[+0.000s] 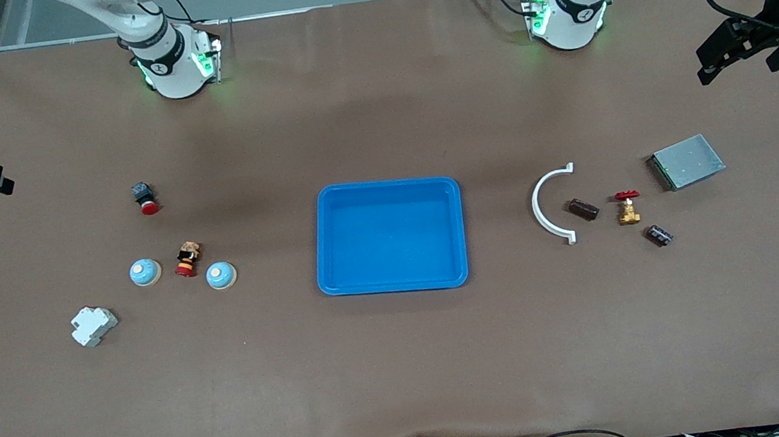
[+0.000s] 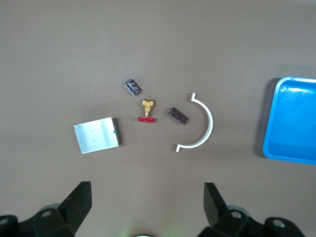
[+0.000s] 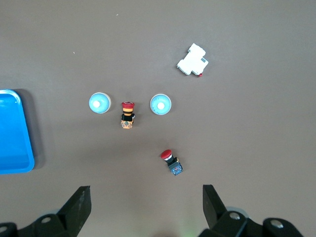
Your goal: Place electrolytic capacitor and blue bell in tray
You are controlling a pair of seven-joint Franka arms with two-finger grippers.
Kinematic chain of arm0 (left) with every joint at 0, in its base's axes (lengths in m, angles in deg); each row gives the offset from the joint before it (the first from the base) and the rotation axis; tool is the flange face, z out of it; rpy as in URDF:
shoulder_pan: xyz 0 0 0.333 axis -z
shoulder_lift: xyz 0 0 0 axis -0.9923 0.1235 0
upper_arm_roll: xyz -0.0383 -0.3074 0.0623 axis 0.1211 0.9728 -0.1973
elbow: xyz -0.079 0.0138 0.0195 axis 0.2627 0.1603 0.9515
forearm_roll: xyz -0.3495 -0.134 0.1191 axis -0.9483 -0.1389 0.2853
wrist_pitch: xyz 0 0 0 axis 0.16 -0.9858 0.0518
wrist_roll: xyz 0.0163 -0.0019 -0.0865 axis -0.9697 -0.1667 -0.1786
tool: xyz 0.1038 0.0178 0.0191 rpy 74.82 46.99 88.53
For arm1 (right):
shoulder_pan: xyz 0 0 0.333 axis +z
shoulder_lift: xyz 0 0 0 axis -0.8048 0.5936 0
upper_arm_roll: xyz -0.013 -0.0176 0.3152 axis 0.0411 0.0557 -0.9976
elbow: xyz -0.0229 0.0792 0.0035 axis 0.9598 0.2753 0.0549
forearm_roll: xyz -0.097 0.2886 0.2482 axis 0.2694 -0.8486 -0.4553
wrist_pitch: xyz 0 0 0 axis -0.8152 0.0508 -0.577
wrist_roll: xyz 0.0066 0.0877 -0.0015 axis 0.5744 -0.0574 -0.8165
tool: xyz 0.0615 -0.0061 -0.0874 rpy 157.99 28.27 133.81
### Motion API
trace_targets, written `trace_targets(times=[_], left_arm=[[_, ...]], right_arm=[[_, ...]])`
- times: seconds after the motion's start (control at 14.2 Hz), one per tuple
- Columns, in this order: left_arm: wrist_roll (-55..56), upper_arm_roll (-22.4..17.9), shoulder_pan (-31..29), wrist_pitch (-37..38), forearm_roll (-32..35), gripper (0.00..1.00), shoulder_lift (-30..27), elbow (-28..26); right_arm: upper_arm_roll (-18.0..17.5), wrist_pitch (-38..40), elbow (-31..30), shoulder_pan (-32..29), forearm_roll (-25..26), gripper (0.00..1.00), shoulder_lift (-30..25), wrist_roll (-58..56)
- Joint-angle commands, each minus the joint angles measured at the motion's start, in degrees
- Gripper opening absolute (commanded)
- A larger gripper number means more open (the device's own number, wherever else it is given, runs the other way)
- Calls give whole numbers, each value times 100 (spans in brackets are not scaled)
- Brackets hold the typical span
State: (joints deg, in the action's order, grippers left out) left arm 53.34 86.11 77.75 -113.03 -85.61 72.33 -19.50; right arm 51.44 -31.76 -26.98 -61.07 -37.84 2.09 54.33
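Tray (image 1: pixel 338 283) empty at table centre. Both jaws stood wide and empty, left gripper (image 2: pixel 145 207) above the capacitors (image 1: pixel 659 235), right gripper (image 3: pixel 145 207) above the bells (image 1: pixel 221 275). I judged the duplicates risked a mistaken pick.

No readable words, brand names or numbers anywhere. Faint pale marks on the two dark capacitors (image 1: pixel 659 235) (image 1: pixel 583 209) toward the left arm's end from the tray (image 1: pixel 395 284), too small to read (same for the round emblems on the arm bases (image 1: pixel 158 67)).
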Motion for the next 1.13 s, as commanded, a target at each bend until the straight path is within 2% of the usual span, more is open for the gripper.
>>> trace_targets(times=[0.0,0.63,0.77,1.06], left_arm=[[46,-3,-29,157,13,100,31,140],[98,-21,-64,385,128,100,119,36],[229,-12,-230,308,172,100,189,-245],[441,-4,-467,-394,154,100,207,-1036]], right_arm=[[-19,51,7,10,98,100,-50,1],[-19,95,7,27,80,100,-58,28],[-19,121,7,132,80,100,-58,36],[-19,43,103,474,36,100,11,1]])
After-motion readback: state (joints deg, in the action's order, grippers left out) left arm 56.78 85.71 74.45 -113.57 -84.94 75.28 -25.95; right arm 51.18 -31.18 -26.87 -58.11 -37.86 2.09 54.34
